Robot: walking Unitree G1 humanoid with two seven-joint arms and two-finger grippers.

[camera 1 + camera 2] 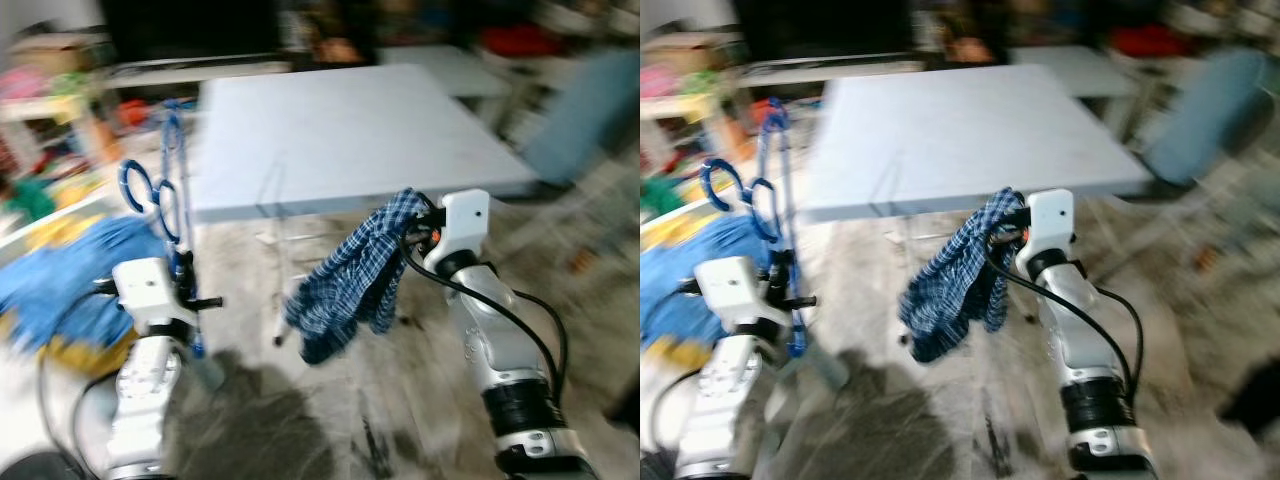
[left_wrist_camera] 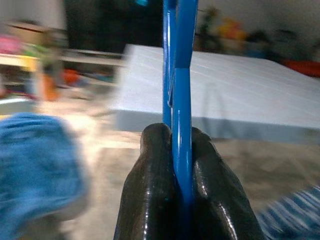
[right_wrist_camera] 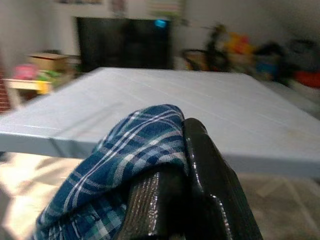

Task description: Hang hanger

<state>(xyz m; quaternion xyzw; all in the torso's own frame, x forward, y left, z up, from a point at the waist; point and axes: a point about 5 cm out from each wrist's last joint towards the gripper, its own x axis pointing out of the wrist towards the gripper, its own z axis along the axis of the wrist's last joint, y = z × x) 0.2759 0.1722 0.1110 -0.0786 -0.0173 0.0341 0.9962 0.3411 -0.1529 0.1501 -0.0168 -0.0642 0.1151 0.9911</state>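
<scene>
Two grippers were up and both loaded, with the head views motion-blurred. Left gripper (image 2: 181, 150) was clenched on the blue hanger (image 1: 170, 200), fingers (image 2: 150, 185) pinching the shaft from both sides. The hanger stood roughly upright above the left wrist, on the left of the scene, its hooked top ending near the left edge of the table (image 1: 330, 130). Whether one or several hangers were stacked was not readable through the blur.

Right gripper (image 3: 182, 150) was clenched on the blue plaid shirt (image 1: 350, 275). The cloth was bunched over the fingers (image 3: 205, 165) at the top and drooped down and to the left, hanging free above the floor (image 1: 380, 410), just in front of the table's near edge. A black cable (image 1: 500, 310) looped along the right forearm.

Hanger and shirt were well apart, with the gap between the two arms open. The table was a pale grey-blue slab, with nothing legible on its top. A blue cloth pile (image 1: 70, 270) lay on the near left, beside the left arm. A dark TV (image 3: 120, 42) stood at the far side, behind the table, with blurred colourful clutter to either side of it. A grey-blue chair (image 1: 1200, 110) sat to the far right.
</scene>
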